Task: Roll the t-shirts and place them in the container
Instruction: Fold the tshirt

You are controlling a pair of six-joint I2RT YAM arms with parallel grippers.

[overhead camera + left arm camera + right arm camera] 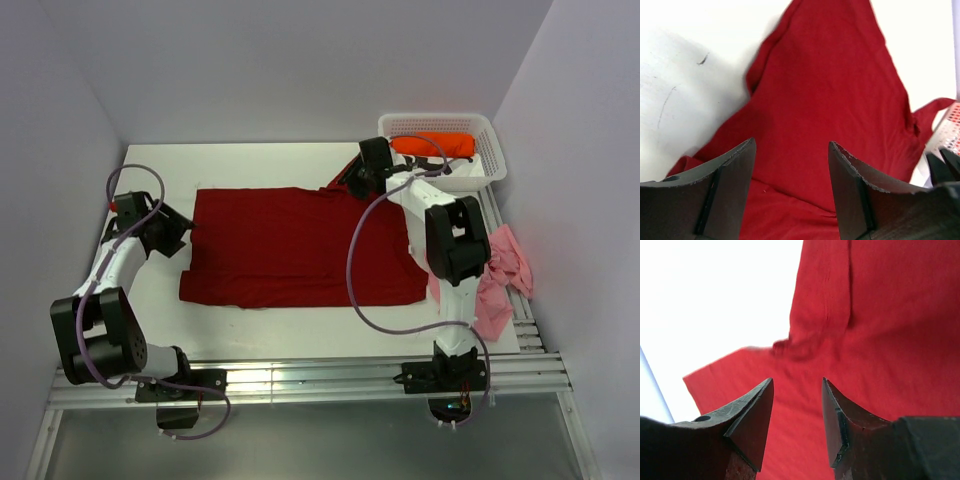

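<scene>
Counter: white counter between pale walls, both arms bolted at its near edge.
Dark red cotton t-shirt: spread flat over the middle of the counter, not yet rolled; one sleeve pokes out at the far right corner.
Left arm: reaches to the dark red shirt's left edge.
Right arm: reaches to the sleeve at the shirt's far edge.
Pink cotton t-shirt: crumpled at the counter's right edge, partly hidden behind the right arm.
White plastic mesh basket: at the far right corner.
Bright orange-red t-shirt: bundled inside the basket.
Left jaws: spread wide, nothing between them, above the red cloth near its left edge.
Right jaws: parted less widely, holding nothing, over the spot where sleeve meets body.
Handling: probably light, limp and not slippery; it should sag and crease wherever lifted, and will not keep a shape by itself.
Where to hold: likely at an outer edge, pinching both layers together, one arm toward each end of that edge; a mid-panel pinch risks lifting only the top layer.
</scene>
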